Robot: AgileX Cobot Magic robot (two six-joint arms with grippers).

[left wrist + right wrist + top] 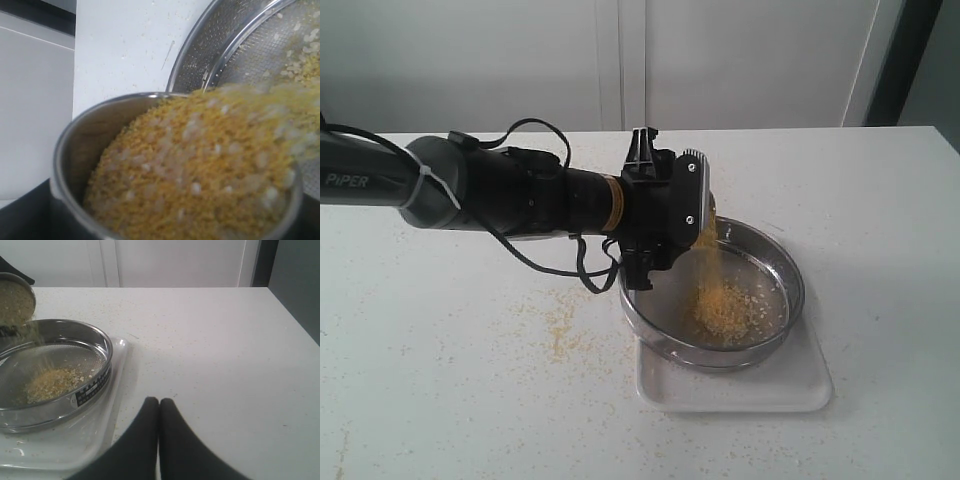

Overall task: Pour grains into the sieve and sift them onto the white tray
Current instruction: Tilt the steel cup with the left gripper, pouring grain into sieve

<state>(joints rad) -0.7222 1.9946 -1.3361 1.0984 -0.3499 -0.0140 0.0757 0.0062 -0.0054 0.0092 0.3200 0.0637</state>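
My left gripper (687,205) is shut on a small steel cup (75,140) and holds it tilted over the far-left rim of the sieve (790,268). A stream of golden and pale grains (704,252) runs from the cup into the sieve, where a heap of grains (725,308) lies on the mesh. In the left wrist view the cup is still thick with grains (190,165). The sieve stands on the white tray (800,385). My right gripper (159,401) is shut on nothing, low over the table beside the tray (117,390), and is outside the exterior view.
Spilled yellow grains (560,320) are scattered on the white table to the left of the tray. A black cable (545,262) loops under the left arm. The table's far edge meets a pale wall.
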